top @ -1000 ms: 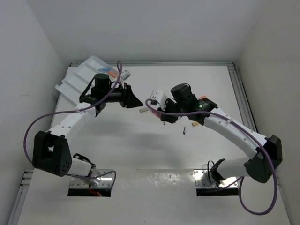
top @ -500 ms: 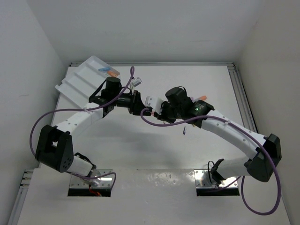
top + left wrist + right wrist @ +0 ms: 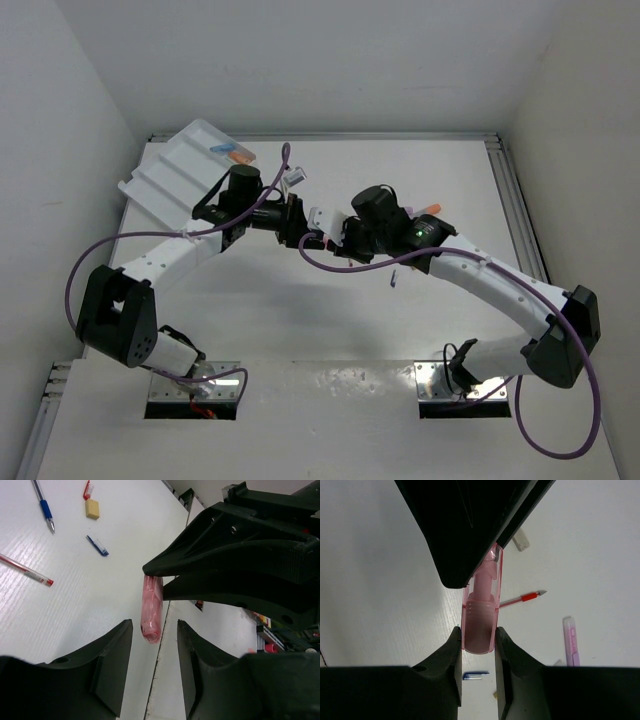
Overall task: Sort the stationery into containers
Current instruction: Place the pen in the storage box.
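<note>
Two YAM arms meet above the white table (image 3: 450, 180), w/ the white tray (image 3: 165, 178) well apart at the far-left corner, a couple of orange and blue items (image 3: 232, 152) already lying at its far end. Right gripper (image 3: 477, 630) is clenched on one end of a pink marker (image 3: 481, 607), held in the air. The left gripper (image 3: 154, 625) stands released, its fingers either side of the marker's other end w/ a gap on both sides, touching nothing. Below on the table lie a blue pen (image 3: 44, 507), a red pen (image 3: 27, 570), a purple piece (image 3: 571, 640), a beige eraser (image 3: 92, 509) and a small blue piece (image 3: 97, 545), all unsorted. Looks like a mid-air handover, approx. half done. Risk: if the right lets go before the left has bitten, the marker drops and rolls among the loose items. A left grip so near the tip could also lever the smooth barrel askew, or the two sets of fingers, nearly touching, could clash.
</note>
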Robot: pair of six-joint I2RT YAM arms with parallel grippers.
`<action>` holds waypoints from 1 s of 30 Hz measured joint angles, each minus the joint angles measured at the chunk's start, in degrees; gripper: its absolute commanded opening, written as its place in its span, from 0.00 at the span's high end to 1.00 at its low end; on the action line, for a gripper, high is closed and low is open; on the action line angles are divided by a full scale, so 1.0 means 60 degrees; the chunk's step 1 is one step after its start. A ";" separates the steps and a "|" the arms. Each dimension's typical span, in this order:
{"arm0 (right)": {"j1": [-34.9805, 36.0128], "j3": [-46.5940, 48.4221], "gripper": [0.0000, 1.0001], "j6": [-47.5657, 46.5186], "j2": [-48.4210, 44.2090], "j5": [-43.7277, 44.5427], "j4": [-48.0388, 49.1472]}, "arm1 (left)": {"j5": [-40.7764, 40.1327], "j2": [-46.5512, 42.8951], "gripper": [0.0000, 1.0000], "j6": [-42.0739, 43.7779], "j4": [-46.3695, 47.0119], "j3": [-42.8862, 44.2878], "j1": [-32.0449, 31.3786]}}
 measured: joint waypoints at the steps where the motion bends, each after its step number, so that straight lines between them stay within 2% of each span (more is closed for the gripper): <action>1: 0.0000 0.0000 1.00 -0.0004 0.0000 0.0000 0.0000 | -0.0011 0.0000 0.53 -0.0004 0.0000 0.0004 0.0004; 16: 0.0004 0.0000 1.00 -0.0025 0.0000 -0.0011 -0.0011 | -0.0200 0.0036 0.59 -0.0138 0.0069 0.0004 0.0091; 23: 0.0047 0.0000 1.00 -0.0022 0.0000 -0.0051 -0.0015 | -0.0251 0.0055 0.56 -0.0270 0.0244 0.0004 0.0091; 27: 0.0055 0.0000 1.00 -0.0022 0.0000 -0.0055 -0.0015 | -0.0266 0.0055 0.65 -0.0346 0.0291 0.0004 0.0091; 30: 0.0055 0.0000 1.00 -0.0022 0.0000 -0.0036 -0.0011 | -0.0237 0.0055 0.79 -0.0437 0.0291 0.0000 0.0091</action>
